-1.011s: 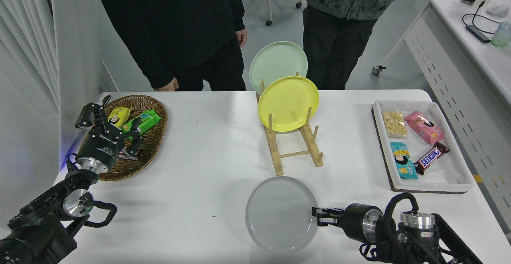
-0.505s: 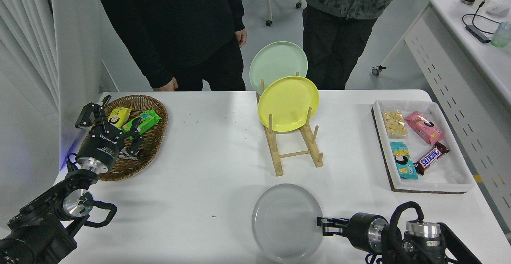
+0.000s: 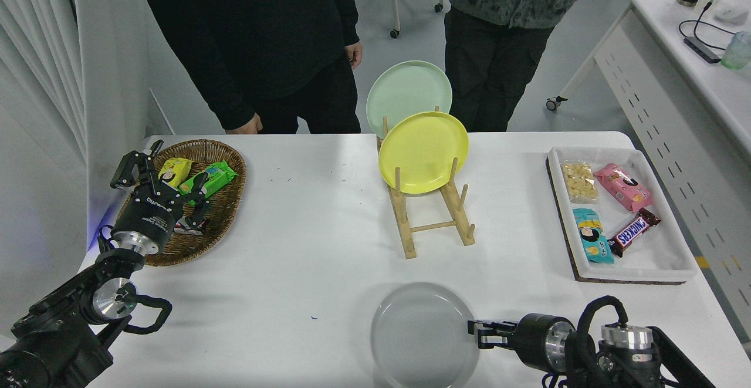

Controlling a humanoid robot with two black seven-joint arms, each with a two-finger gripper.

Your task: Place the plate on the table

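Observation:
The light-grey plate (image 3: 422, 336) lies flat and low at the front edge of the white table (image 3: 293, 229), and the picture's bottom cuts off its near rim. My right gripper (image 3: 476, 333) comes in from the lower right and is shut on the plate's right rim. I cannot tell whether the plate rests on the table or hangs just above it. My left gripper (image 3: 167, 174) is parked at the lower left over the wicker basket (image 3: 226, 215), open and empty.
A wooden rack (image 3: 435, 223) at mid-table holds a yellow plate (image 3: 423, 152) and a mint-green plate (image 3: 409, 90) upright. The basket holds snack packs. A white tray (image 3: 663, 259) with snacks stands at the right. Two people (image 3: 264, 41) stand at the far side.
My right gripper has drawn back toward the near table edge with the grey plate in it. The plate now sits lower in the picture, away from the rack. The left arm has not moved.

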